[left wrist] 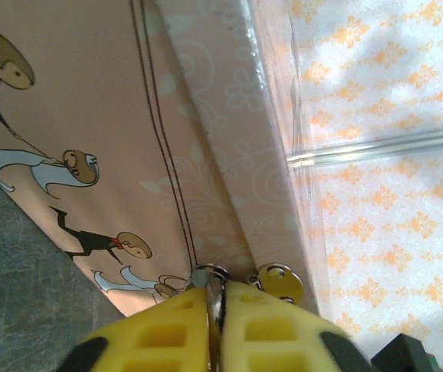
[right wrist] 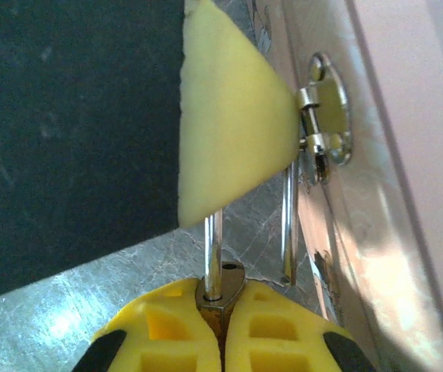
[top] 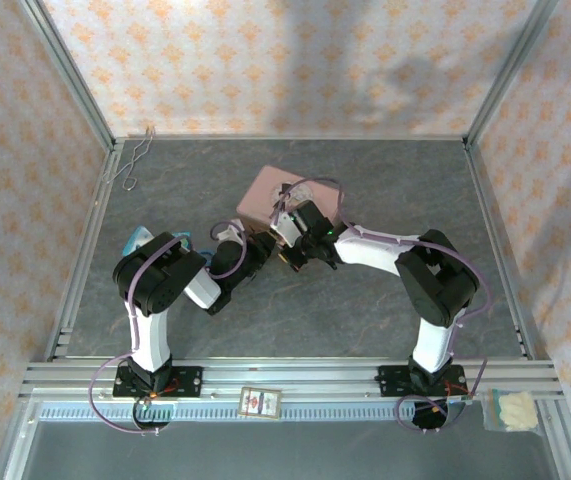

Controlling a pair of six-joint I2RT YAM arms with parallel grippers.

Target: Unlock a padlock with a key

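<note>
My right gripper (right wrist: pixel 223 310) is shut on the small brass padlock (right wrist: pixel 223 288). One leg of its silvery shackle (right wrist: pixel 213 240) sits in the body. The other leg (right wrist: pixel 287 225) hangs free beside an empty hole, so the shackle stands open. The shackle runs up to the metal hasp (right wrist: pixel 331 116) on the pink picture tin (top: pixel 265 195). My left gripper (left wrist: pixel 215 291) is shut on the top of the shackle (left wrist: pixel 208 280), right beside the hasp (left wrist: pixel 279 280); its yellow finger (right wrist: pixel 229 116) covers the shackle's bend. Both grippers (top: pixel 277 250) meet at the tin's near edge. The key is hidden.
A bent silver wire (top: pixel 135 160) lies at the far left corner. A blue object (top: pixel 137 237) peeks from behind the left arm. A small card (top: pixel 258 402) and a bag (top: pixel 510 410) rest on the front rail. Patterned walls enclose the grey table (top: pixel 385 190).
</note>
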